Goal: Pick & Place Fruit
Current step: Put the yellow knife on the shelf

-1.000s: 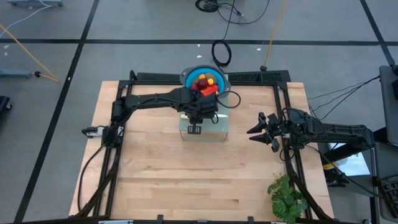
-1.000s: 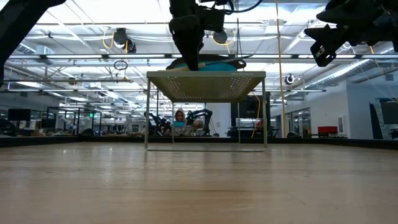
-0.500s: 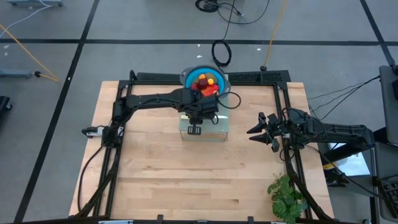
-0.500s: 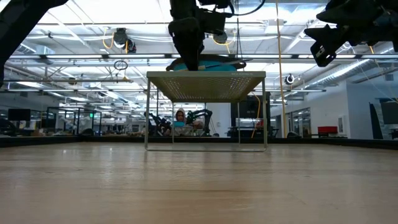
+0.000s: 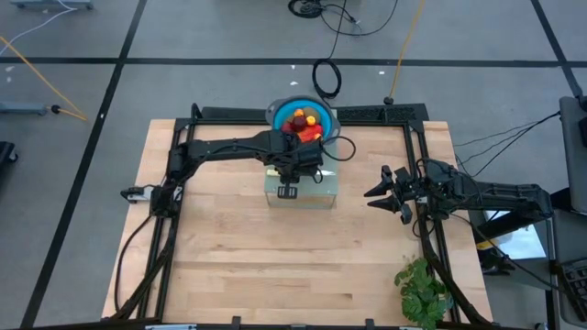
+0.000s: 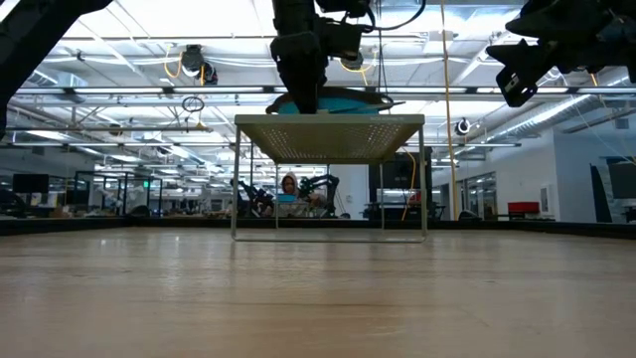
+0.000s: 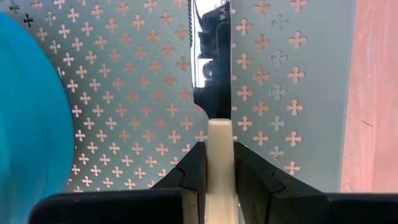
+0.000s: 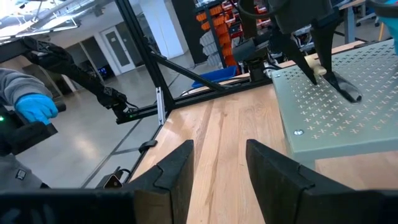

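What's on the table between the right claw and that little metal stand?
Nothing: in the high view only bare wood lies between the right gripper and the stand. The right wrist view agrees.

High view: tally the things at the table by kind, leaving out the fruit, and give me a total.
Bowl: 1
Stand: 1
Knife: 1
Plant: 1
Arms: 2, left arm and right arm
Total: 6

"What is this place?"

"A big robot lab. See the long ceiling lights (image 6: 129, 94), the glass rooms (image 6: 109, 189), and more robot arms (image 6: 318, 189) far back."

"And cables (image 5: 348, 14) lie on the grey floor (image 5: 73, 55)."
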You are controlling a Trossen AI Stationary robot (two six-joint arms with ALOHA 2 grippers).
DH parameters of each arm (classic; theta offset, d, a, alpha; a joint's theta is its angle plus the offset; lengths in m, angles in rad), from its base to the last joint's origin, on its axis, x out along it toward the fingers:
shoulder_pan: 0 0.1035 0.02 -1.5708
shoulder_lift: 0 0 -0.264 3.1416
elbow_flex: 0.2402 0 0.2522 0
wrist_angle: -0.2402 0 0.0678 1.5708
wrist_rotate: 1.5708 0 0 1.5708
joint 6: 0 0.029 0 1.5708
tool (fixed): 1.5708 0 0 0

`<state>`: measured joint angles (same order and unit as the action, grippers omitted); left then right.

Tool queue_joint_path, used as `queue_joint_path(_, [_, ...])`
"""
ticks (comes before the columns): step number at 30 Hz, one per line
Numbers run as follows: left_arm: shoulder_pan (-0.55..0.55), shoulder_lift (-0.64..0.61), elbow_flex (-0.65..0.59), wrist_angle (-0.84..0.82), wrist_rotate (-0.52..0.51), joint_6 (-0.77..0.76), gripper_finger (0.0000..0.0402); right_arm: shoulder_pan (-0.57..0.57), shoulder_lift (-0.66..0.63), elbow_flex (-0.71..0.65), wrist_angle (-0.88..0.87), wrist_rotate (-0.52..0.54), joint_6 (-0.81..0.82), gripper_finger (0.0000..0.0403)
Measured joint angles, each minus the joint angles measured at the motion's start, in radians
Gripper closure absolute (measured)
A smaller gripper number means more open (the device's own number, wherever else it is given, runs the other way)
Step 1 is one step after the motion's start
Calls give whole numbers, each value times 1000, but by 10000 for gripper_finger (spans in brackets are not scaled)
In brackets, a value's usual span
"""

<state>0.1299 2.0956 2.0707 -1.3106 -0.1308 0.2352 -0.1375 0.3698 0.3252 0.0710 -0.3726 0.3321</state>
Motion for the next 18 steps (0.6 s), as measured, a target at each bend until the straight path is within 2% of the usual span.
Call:
queue_joint_path(10, [0, 0, -1, 4, 2, 16, 338, 0, 0, 0, 0, 0, 0, 264])
queue_joint_path(18, [4, 0, -1, 6, 23, 25, 296, 0, 0, 0, 0, 0, 0, 264])
